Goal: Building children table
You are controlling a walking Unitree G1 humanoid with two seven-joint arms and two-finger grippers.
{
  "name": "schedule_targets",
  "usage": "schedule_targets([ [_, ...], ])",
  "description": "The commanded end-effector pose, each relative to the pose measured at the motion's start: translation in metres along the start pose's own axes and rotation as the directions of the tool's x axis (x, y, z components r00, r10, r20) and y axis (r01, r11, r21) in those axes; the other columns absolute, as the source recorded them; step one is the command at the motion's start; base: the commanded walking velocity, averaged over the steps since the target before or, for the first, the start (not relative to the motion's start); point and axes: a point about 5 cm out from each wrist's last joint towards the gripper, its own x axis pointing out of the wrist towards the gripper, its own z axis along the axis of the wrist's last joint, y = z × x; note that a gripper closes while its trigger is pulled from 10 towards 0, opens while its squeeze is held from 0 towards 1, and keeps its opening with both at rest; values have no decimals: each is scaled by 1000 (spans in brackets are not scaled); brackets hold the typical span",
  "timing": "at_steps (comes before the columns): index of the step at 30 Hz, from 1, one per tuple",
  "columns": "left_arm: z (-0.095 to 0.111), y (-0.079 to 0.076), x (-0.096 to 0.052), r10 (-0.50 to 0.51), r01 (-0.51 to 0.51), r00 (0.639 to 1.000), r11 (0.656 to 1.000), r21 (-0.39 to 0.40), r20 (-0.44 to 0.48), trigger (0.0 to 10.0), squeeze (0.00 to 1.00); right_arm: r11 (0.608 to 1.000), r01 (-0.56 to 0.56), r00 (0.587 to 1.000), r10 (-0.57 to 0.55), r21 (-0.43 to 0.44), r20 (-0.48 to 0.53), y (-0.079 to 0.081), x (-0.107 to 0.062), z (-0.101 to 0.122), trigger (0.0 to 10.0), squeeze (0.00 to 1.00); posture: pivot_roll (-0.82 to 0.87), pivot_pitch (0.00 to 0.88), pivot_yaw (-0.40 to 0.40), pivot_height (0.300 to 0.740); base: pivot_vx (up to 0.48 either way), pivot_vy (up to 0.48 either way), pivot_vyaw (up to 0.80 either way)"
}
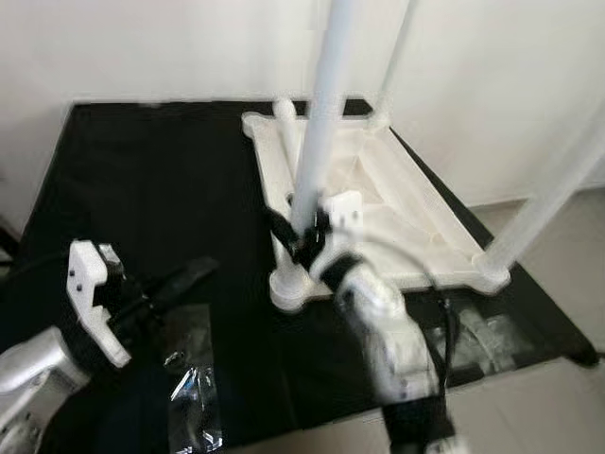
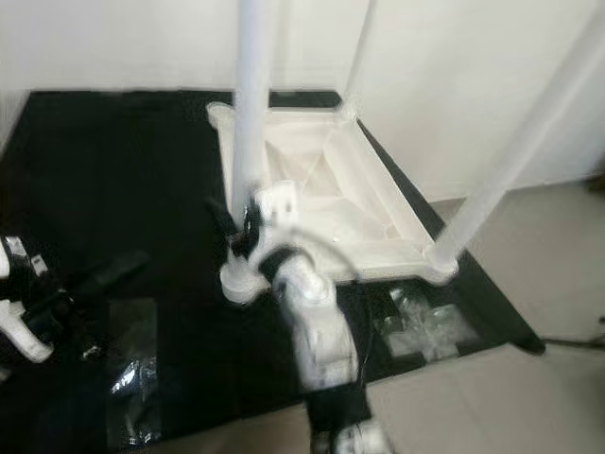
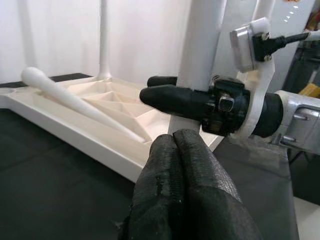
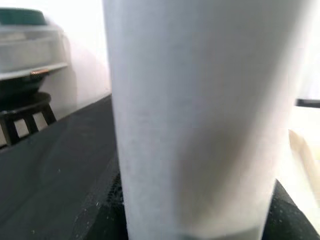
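Observation:
A white children's table lies upside down on a black mat. Three white legs stand up from its corners: the near-left leg, a far leg and a right leg. A loose tapered leg lies inside the underside. My right gripper is shut around the near-left leg low down, just above its socket; in the right wrist view that leg is very close. My left gripper hovers over the mat to the left, shut and holding nothing, its fingers pressed together and pointing at the near-left leg.
Clear plastic bags lie on the mat at the near left and near right. A white wall stands close behind the table. Tiled floor lies beyond the mat's right edge. A dark stool stands off to one side.

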Motion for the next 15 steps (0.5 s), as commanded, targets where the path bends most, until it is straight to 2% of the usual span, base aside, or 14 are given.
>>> schedule_targets([
  [1, -1, 2, 0, -9, 9, 1000, 1000, 1, -8, 10000, 0, 998, 27, 983, -16, 55, -185, 6, -4, -38, 0, 0, 41, 100, -66, 740, 0, 0, 0],
  [4, -1, 3, 0, -2, 2, 1000, 1000, 5, -7, 10000, 0, 999, 0, 978, 10, 45, -208, 9, -5, -37, 0, 0, 47, 101, -66, 740, 0, 0, 0],
  [5, -2, 3, 0, 2, -2, 1000, 1000, 5, -7, 10000, 0, 999, -5, 977, 13, 38, -213, 10, -5, -36, 1373, 0, 47, 101, -66, 740, 0, 0, 0],
  [7, -2, 3, 0, 4, -4, 1000, 1000, 5, -6, 10000, 0, 1000, 9, 976, -3, 29, -219, 12, -7, -35, 1373, 0, 47, 101, -66, 740, 0, 0, 0],
  [8, -2, 3, 0, 1, -1, 1000, 1000, 6, -8, 10000, 0, 999, 1, 976, 8, 41, -217, 13, -6, -33, 10000, 537, 51, 97, -66, 740, 0, 0, 0],
  [9, -2, 3, 0, -2, 2, 1000, 1000, 6, -9, 10000, 0, 999, 3, 976, 8, 48, -218, 15, -7, -31, 10000, 537, 51, 97, -66, 740, 0, 0, 0],
  [10, -2, 3, 1, -3, 4, 1000, 1000, 7, -9, 10000, 0, 997, -29, 979, 42, 70, -198, 14, -4, -25, 10000, 1000, 52, 96, -66, 740, 0, 0, 0],
  [15, -2, 3, 2, -4, 4, 1000, 1000, 6, -7, 10000, 0, 986, -134, 982, 146, 101, -121, 7, 8, -7, 10000, 1000, 57, 96, -69, 740, 0, 0, 0],
])
